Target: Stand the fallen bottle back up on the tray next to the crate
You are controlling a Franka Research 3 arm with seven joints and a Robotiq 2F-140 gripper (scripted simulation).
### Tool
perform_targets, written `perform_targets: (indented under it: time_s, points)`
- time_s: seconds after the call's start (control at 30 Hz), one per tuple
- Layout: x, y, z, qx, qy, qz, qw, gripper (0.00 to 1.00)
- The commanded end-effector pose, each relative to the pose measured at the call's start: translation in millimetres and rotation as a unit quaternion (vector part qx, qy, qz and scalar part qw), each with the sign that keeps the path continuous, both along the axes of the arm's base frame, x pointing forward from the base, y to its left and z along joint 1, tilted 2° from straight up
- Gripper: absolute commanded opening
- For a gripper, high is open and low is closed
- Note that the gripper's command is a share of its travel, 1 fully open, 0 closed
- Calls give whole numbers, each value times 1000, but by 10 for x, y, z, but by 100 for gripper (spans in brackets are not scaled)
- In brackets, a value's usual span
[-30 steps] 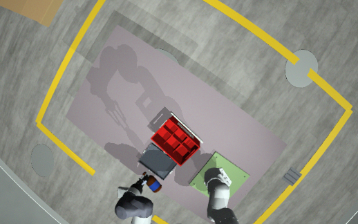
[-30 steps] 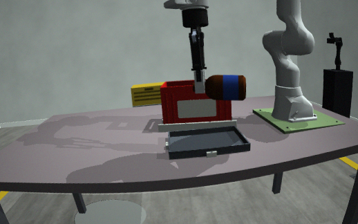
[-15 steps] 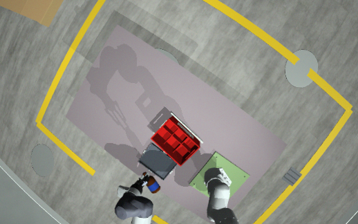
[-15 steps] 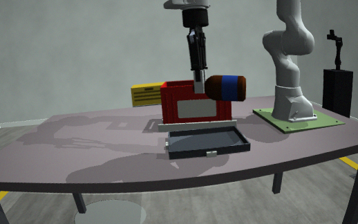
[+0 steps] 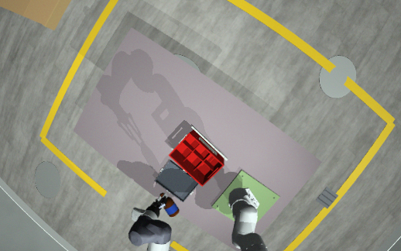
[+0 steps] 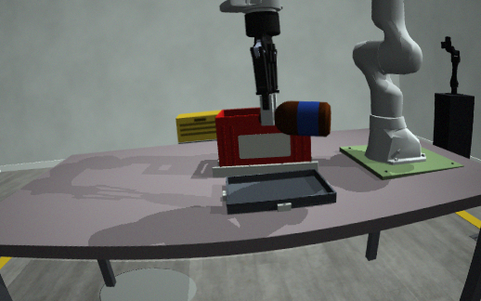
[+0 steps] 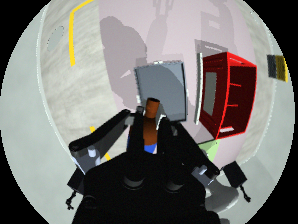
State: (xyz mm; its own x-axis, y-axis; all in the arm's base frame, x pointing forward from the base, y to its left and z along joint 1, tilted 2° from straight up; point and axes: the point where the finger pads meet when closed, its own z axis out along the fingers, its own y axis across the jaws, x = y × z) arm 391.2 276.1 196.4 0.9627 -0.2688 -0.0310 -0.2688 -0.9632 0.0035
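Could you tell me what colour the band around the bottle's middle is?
Blue, on a brown bottle held sideways in the tool; the exterior view shows it best.

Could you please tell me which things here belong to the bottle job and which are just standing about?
Job:
bottle, held sideways in the air
gripper, shut on its neck
tray, nothing in it
crate, behind the tray

Standing about:
yellow box behind the crate
black stand at the table edge
green base plate
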Motion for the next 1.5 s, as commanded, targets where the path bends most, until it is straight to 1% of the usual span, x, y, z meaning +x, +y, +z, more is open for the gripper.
perform_targets:
  time_s: [0.0, 0.63, 0.87, 1.27, 1.47]
  points:
    - [14, 5, 19, 1, -1, -6, 1000, 0]
    - [14, 5, 19, 1, -1, -10, 1000, 0]
    - [14, 5, 19, 0, -1, -29, 1000, 0]
    - [14, 5, 19, -2, -1, -102, 995, 0]
    - [14, 5, 19, -3, -1, -113, 994, 0]
